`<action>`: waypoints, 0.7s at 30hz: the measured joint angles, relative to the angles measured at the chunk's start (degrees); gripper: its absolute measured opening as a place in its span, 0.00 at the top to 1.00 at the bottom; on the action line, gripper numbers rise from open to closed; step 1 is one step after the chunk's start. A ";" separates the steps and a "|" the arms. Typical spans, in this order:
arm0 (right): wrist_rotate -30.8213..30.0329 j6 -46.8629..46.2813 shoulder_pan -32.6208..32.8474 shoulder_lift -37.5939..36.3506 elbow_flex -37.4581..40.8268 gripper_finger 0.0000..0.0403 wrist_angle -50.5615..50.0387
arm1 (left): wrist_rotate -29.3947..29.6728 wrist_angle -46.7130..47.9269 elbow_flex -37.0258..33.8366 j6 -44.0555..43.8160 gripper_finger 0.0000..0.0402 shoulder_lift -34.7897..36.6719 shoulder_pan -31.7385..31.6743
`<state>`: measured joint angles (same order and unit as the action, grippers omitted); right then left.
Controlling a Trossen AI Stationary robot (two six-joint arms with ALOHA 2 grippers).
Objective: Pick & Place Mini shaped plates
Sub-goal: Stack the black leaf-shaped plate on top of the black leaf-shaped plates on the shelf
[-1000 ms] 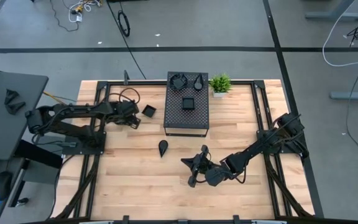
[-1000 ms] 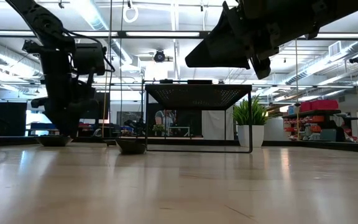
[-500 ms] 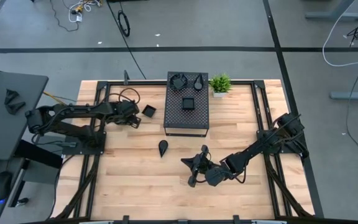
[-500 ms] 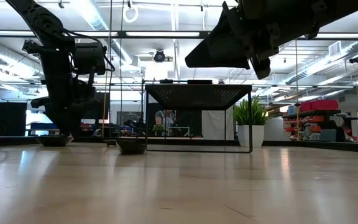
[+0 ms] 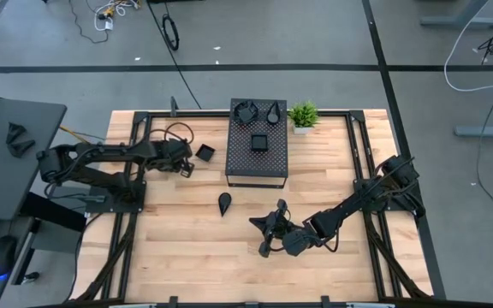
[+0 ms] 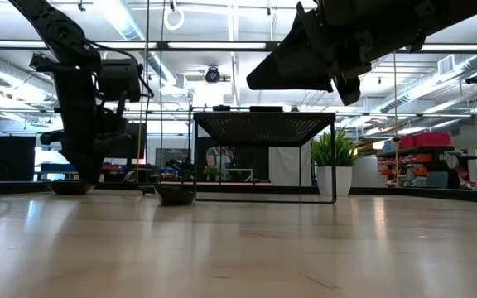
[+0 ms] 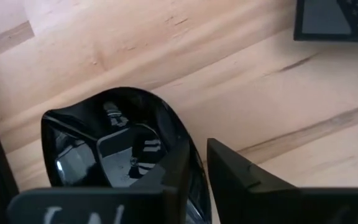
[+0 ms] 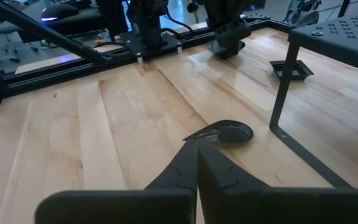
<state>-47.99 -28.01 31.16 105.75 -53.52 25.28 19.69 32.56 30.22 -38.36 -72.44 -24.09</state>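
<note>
A glossy black mini plate (image 7: 98, 149) lies on the wooden table at the far left, with my left gripper (image 7: 201, 180) (image 5: 183, 166) closing on its rim. A square mini plate (image 5: 204, 152) lies flat just right of it. A teardrop mini plate (image 5: 225, 203) (image 8: 229, 132) rests on the table's middle. My right gripper (image 5: 258, 225) (image 8: 197, 155) hangs shut above the table, a short way right of and nearer than the teardrop plate, touching nothing. Three more mini plates (image 5: 259, 143) sit on top of the black perforated box (image 5: 258, 167). My left gripper has the plate's raised rim (image 7: 193, 163) between its two fingers, one finger (image 7: 166, 186) over the inside of the dish and the other (image 7: 241, 186) outside it. The fingers come steeply from above. The plate rests flat on the table (image 7: 241, 81).
A small green potted plant (image 5: 303, 114) stands right of the box at the far edge. Black frame rails (image 5: 358, 154) run along the table's sides. Bare wood lies across the table's near half (image 5: 204, 257).
</note>
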 joint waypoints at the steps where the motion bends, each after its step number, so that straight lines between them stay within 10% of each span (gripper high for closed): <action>1: 0.00 0.00 0.00 0.00 0.00 0.99 0.00 | 0.03 -0.02 0.00 0.00 0.86 0.00 0.17; 21: 0.00 0.00 0.00 0.00 0.00 0.99 0.00 | 5.36 13.01 5.11 -5.03 0.99 0.07 18.14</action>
<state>-47.99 -28.01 31.16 105.75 -53.52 25.28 25.05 45.56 35.32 -43.39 -72.38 -5.94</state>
